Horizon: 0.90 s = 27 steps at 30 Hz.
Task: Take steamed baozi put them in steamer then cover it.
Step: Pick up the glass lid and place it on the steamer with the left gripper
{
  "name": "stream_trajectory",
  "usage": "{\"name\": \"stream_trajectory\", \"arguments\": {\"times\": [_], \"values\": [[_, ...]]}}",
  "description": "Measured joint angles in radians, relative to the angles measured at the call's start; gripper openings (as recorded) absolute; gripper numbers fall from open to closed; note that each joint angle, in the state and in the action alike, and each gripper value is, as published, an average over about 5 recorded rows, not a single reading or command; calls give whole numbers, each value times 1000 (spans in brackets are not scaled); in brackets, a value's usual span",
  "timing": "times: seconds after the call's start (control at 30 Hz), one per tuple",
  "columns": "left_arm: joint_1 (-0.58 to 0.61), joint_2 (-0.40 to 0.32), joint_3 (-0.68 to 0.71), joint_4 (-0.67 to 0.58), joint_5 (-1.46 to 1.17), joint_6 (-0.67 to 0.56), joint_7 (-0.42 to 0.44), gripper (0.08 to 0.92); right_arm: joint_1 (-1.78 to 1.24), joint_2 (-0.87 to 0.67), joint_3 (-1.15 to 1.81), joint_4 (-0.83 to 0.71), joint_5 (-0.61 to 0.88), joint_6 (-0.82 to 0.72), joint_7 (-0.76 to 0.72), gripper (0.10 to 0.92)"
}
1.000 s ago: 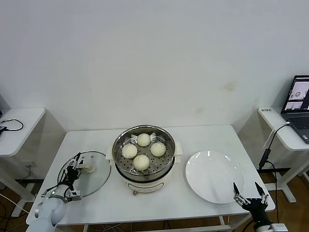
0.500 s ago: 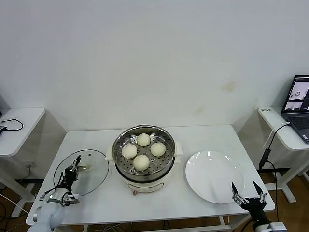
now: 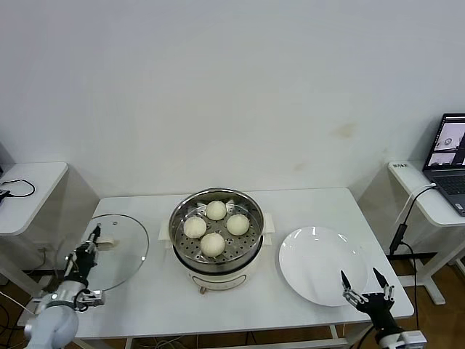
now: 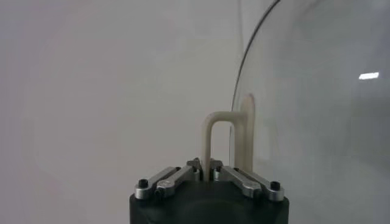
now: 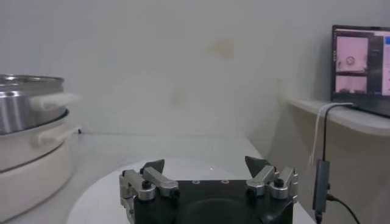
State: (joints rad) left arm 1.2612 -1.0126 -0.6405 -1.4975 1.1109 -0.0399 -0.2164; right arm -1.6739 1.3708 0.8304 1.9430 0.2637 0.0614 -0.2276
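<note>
I am seeing my left claw [image 4: 205, 173] pinching the cream rectangular handle [image 4: 226, 139] of the cover [image 3: 114, 250], clear glass with a metal rim, left of the shiny steel steamer [image 3: 216, 236]. Four smooth cream-white baozi [image 3: 213, 243] are sitting on its perforated tray. My right claw [image 3: 361, 287], fully spread and empty, is hanging by the white plate [image 3: 320, 263] on the desk [image 3: 305, 200].

Cover [image 4: 317, 91] cut off by the left wrist view's edge — laptop [image 3: 452, 151] half out of frame

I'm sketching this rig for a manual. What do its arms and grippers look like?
Both grippers, left gripper and right gripper, have a black body, silver metal linkages with dark screws and dark pointed fingertips. The left arm is pale grey and rounded, with thin black cables along its wrist. Little of the right arm shows.
</note>
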Motion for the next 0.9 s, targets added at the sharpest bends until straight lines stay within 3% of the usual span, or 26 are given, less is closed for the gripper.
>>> {"name": "stream_trajectory", "arguments": {"times": [0.43, 0.9], "values": [[102, 91, -85, -305, -175, 194, 222, 147, -21, 6, -23, 37, -55, 18, -4, 823], [30, 155, 77, -486, -381, 382, 233, 147, -16, 48, -35, 65, -212, 25, 26, 823]]}}
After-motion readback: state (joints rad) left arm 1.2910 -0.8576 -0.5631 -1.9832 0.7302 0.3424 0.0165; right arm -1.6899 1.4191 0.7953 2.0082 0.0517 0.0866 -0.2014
